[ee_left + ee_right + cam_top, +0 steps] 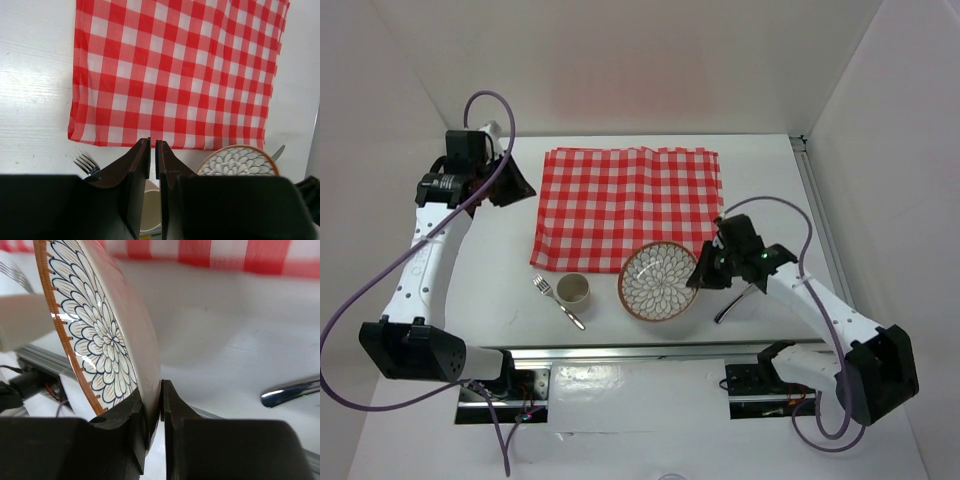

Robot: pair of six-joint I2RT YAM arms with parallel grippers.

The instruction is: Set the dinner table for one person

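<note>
1. Overhead, the view shows every piece of the setting, all but the cloth at the table's near half.
2. Cloth point(630, 205) lies flat at the table's middle. The left gripper point(152, 150) hangs over its far left corner, fingers nearly together on nothing.
3. Plate point(655, 285) is held in the air by the cloth's near edge, its right rim pinched between the fingers of the right gripper point(161, 400). The step in hand looks like moving it onto the cloth. Done well, that means a firm pinch, a lift that clears the cloth edge so the fabric does not ruck, and a level set-down near the middle.
4. Cup point(573, 291) stands just left of the plate, so the lift should not swing that way.
5. Fork point(556, 300) lies beside the cup. A steel utensil point(738, 302), knife or spoon unclear, lies under the right wrist.
</note>
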